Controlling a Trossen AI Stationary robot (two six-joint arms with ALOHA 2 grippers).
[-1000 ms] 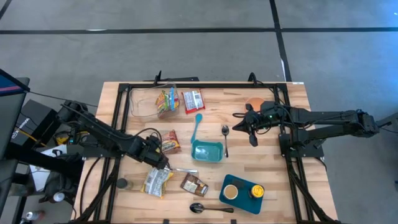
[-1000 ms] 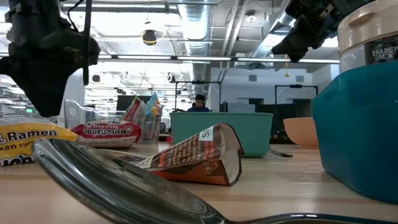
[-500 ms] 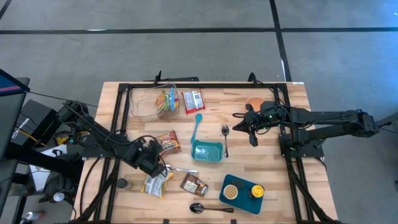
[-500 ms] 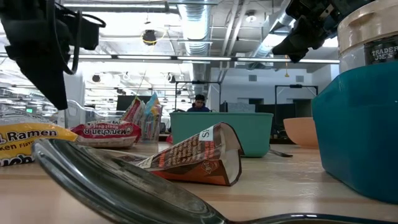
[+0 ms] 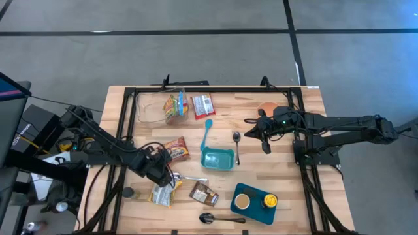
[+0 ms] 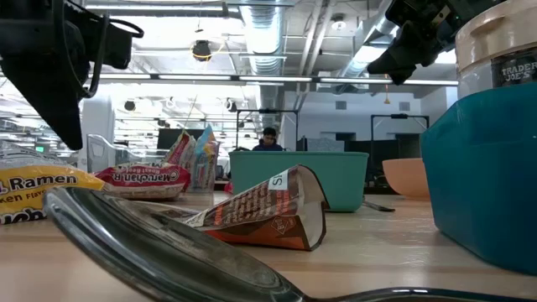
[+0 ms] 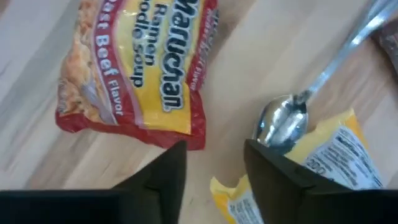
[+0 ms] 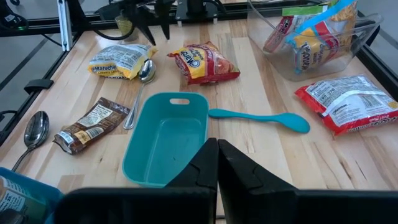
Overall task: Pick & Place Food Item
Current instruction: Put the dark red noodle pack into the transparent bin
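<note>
My left gripper [image 7: 214, 171] hangs open over the near left of the table [image 5: 287, 196], pointing steeply down. Its fingers stand over bare wood between a red ramen pack [image 7: 137, 68] and a yellow ramen pack [image 7: 323, 168], touching neither. A spoon [image 7: 283, 121] lies with its bowl on the yellow pack's edge. In the high view the left gripper [image 5: 164, 173] sits between the red pack [image 5: 176, 149] and the yellow pack [image 5: 163, 192]. My right gripper [image 5: 249, 134] waits shut above the table's right half, holding nothing.
A teal bin [image 5: 217, 158] sits mid-table with a teal spatula [image 5: 208, 129] behind it. A brown packet [image 5: 204, 193] lies near the front. A clear container [image 5: 160, 106] with packets stands at the far left, a red packet [image 5: 202, 106] beside it. A teal tray with jars [image 5: 255, 202] stands front right.
My left gripper has rolled about its own pointing line over the spot between the two ramen packs, shifting slightly toward the near edge. The packs and the spoon lie where they were.
</note>
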